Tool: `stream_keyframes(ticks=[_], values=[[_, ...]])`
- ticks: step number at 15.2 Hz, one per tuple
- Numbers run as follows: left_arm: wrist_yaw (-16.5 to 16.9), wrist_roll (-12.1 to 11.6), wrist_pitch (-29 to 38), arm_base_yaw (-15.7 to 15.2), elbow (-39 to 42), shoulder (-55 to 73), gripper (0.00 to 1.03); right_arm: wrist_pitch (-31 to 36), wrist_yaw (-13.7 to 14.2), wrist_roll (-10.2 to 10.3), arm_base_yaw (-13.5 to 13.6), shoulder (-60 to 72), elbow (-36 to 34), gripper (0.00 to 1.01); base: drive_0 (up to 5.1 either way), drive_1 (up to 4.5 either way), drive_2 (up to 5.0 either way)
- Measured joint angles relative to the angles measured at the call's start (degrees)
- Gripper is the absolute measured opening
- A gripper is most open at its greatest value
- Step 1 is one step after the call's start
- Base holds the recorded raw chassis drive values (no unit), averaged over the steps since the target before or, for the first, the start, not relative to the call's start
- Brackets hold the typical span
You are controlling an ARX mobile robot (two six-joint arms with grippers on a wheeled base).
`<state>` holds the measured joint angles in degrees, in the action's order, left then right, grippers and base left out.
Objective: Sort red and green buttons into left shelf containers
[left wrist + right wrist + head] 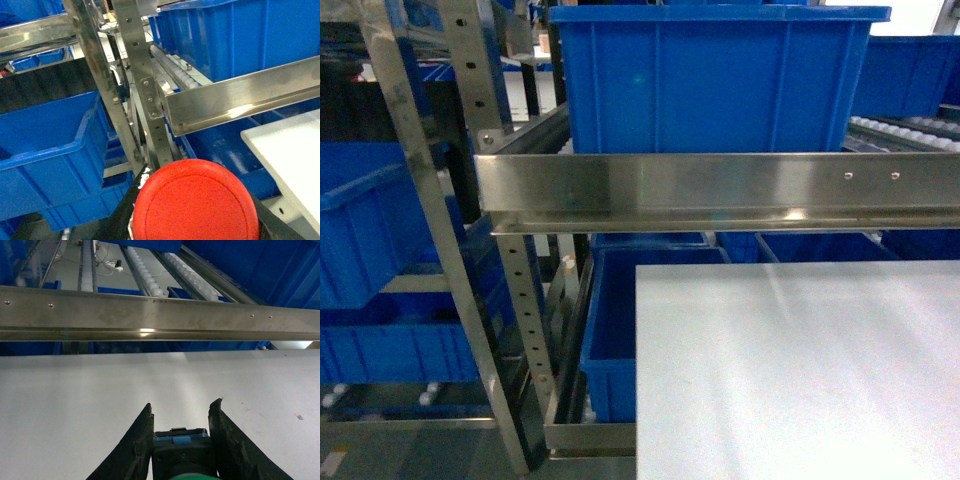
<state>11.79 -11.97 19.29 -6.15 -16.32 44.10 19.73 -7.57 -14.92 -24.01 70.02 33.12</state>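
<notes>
In the left wrist view a red button [196,205] with a round domed cap fills the bottom, and my left gripper [197,192] is shut on it, its black fingers [125,215] showing at either side. It hangs beside the steel rack, right of a blue left shelf container [45,145]. My right gripper [182,412] is shut on a button with a black body [182,452] and a green cap edge [192,477], held over the white table [150,380]. In the head view the left shelf containers [370,230] show, but neither gripper does.
A steel rail [720,190] runs across the rack in front of a big blue bin [720,80] on rollers. Perforated steel uprights [145,85] stand between my left gripper and the left bins. Another blue bin [610,330] sits low beside the white table's [800,370] left edge.
</notes>
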Motion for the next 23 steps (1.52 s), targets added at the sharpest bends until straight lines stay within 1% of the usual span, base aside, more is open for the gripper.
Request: stream_keyframes(ticks=[23], values=[[0.0,0.0,0.0,0.0,0.0,0.0,0.30,0.1,0.0,0.0,0.0,0.0,0.0,0.29,-4.9,2.53,2.5]])
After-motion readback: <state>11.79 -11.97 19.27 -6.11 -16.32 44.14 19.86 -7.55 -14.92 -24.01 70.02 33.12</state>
